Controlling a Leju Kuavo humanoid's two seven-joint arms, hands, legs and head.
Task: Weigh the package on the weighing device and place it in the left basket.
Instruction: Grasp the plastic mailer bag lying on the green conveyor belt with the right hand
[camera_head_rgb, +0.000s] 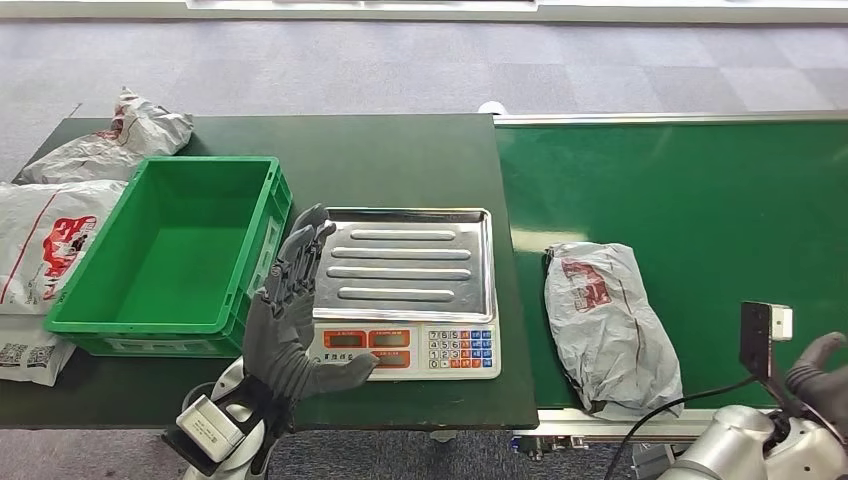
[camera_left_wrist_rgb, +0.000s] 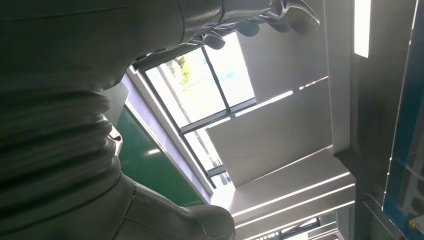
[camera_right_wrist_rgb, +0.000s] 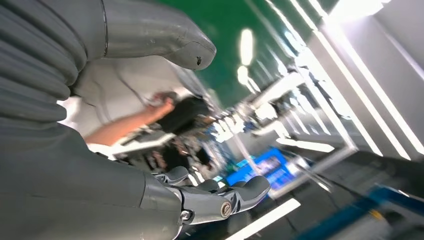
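Nearest you, bottom left of the head view: left hand (camera_head_rgb: 290, 325) raised in front of the table edge, palm up-turned, fingers spread and reaching up along the gap between basket and scale, thumb stuck out toward the keypad. It has hold of nothing. Whether it touches the scale you cannot tell from here. The left wrist view looks up past the same hand (camera_left_wrist_rgb: 75, 125) at ceiling panels and a window.

Bottom right corner: right hand (camera_head_rgb: 822, 375) low at the frame edge, just off the near rim of the conveyor, with the wrist camera block standing beside it. In the right wrist view the hand (camera_right_wrist_rgb: 100, 165) has its fingers loosely curled but apart from the thumb, with nothing between them. That view is blurred; a person's arm (camera_right_wrist_rgb: 127, 125) shows beyond.

Next out, on the dark green table (camera_head_rgb: 400, 150): weighing scale (camera_head_rgb: 408, 290), its steel ribbed tray bare, red displays and keypad facing you. Just left of it, nearly touching, the green basket (camera_head_rgb: 172, 255), with nothing lying in it.

Right of the table, on the green conveyor belt (camera_head_rgb: 700, 200): the package (camera_head_rgb: 608, 325), a grey crumpled mailer bag with a red mark, lying flat near the near edge, between the scale and the right hand, touched by neither hand.

Far left: spare grey bags (camera_head_rgb: 60, 225) stacked beside and behind the basket, one (camera_head_rgb: 115, 140) at the table's back corner.
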